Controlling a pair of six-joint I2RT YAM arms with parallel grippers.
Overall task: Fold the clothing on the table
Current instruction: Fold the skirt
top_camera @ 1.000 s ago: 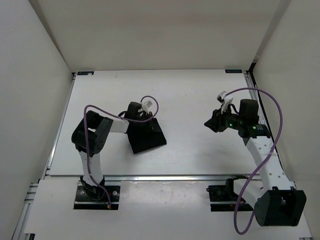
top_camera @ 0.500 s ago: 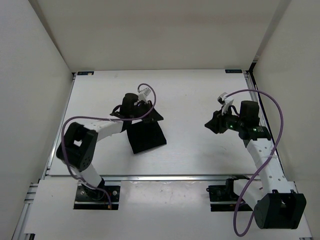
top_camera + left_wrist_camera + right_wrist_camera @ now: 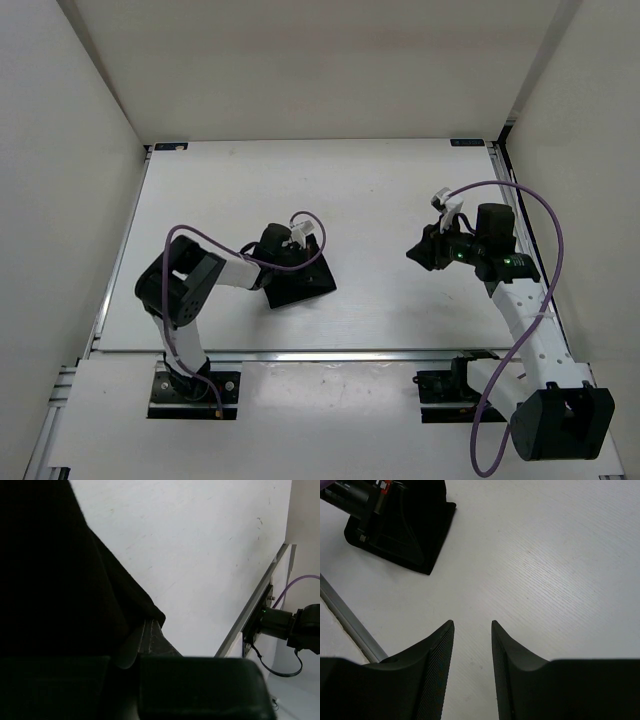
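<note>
The black clothing (image 3: 300, 283) lies as a small folded bundle on the white table (image 3: 380, 200), left of centre. My left gripper (image 3: 306, 258) is low at its near right corner, shut on the fabric. In the left wrist view the clothing (image 3: 50, 580) fills the left side and drapes over the pinched fingertips of the left gripper (image 3: 144, 630). Well to the right, my right gripper (image 3: 415, 250) hovers open above bare table, nothing between its fingers. From the right wrist, the right gripper (image 3: 472, 625) points toward the clothing (image 3: 415, 525) far off at the top left.
A metal rail (image 3: 330, 353) runs along the table's near edge, with both arm bases behind it. White walls close in the left, right and far sides. A purple cable (image 3: 200, 238) loops over the left arm, another (image 3: 545, 215) over the right arm.
The left gripper shifted a little right and toward the near side over the bundle, which looks about the same. The right arm has barely moved.
</note>
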